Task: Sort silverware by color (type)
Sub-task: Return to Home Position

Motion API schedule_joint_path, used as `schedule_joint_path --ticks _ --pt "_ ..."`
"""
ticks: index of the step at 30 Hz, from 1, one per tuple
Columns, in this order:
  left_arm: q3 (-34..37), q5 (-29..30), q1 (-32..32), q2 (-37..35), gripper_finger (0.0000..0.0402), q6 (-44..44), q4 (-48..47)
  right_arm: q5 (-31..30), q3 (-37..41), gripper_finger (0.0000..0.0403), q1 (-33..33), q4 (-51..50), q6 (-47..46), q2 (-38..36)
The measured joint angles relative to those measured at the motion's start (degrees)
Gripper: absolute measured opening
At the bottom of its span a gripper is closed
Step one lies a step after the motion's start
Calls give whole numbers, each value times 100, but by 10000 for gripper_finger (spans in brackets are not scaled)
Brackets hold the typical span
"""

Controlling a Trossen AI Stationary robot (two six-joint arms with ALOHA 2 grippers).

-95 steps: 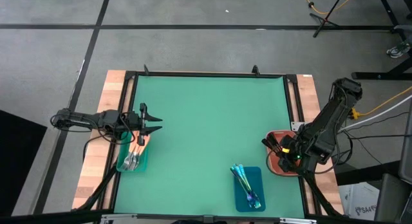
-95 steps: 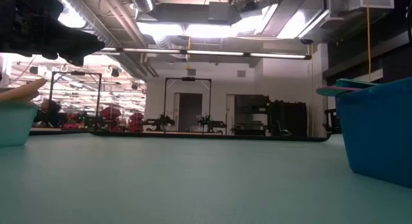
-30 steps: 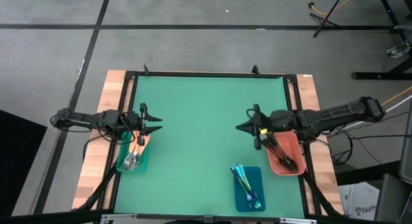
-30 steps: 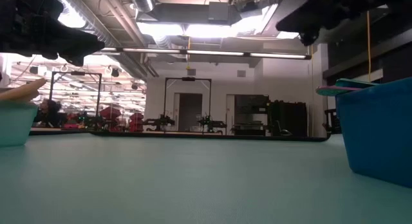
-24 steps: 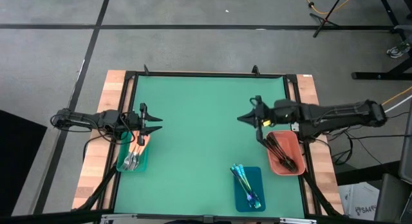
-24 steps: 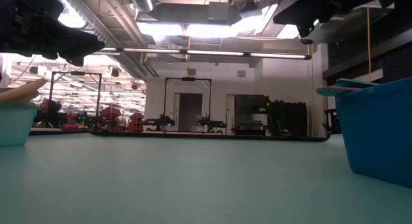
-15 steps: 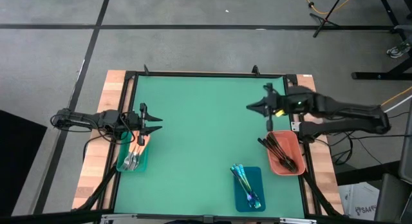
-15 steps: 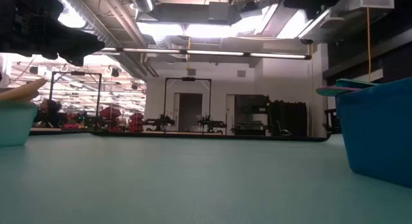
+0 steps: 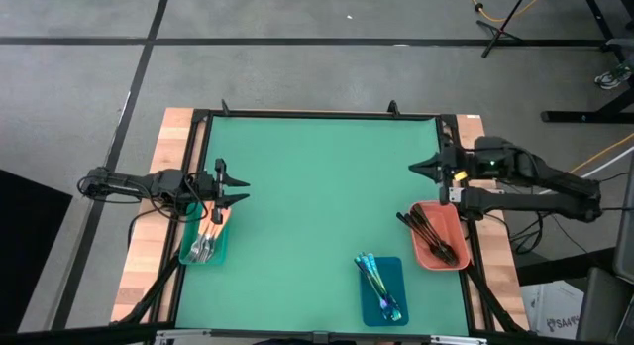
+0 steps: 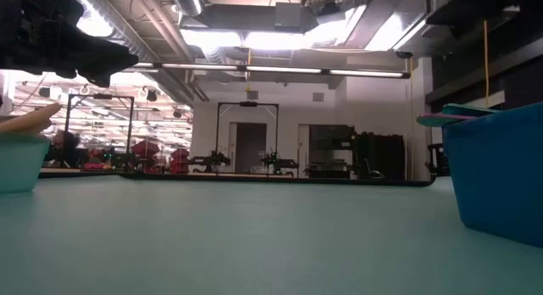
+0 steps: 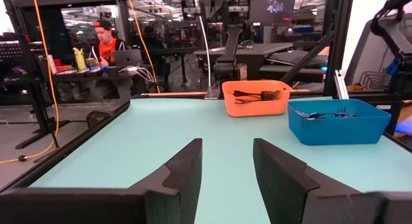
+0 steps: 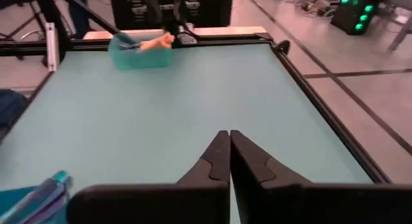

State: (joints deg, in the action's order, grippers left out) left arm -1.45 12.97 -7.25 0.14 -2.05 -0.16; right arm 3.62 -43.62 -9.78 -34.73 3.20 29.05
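The silverware lies sorted in 3 trays on the green table point(image 9: 317, 201), with no piece loose on the mat. The orange-handled pieces point(image 9: 206, 241) sit in the teal tray point(image 9: 222, 254) at the table's left edge, their tan handles sticking up over its rim. The iridescent blue-teal pieces point(image 9: 378, 284) fill the blue tray point(image 9: 371, 310) near the front edge, right of centre. The black pieces point(image 9: 431, 236) lie aslant in the salmon tray point(image 9: 452, 216) at the right edge. The left gripper point(image 9: 241, 190) hangs over the far end of the teal tray and points toward the table's middle; its 2 fingers point(image 11: 187, 169) stand well apart with nothing between them. The right gripper point(image 9: 414, 168) hovers near the right edge, just beyond the salmon tray's far end, also aimed inward; in its wrist view its fingers point(image 12: 217, 153) are pressed together along their whole length and grip nothing. Beyond the table, the left wrist view shows a person point(image 11: 103, 44) seated at a desk
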Motion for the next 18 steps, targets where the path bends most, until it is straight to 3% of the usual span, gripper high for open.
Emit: schedule_joint_path --ticks 10,18 --pt "0 19 -2 0 133 -2 0 -9 1654 0 0 791 -289 -1910" --pt "0 303 -1 0 133 -6 33 -14 2308 1 0 1410 -491 -2879"
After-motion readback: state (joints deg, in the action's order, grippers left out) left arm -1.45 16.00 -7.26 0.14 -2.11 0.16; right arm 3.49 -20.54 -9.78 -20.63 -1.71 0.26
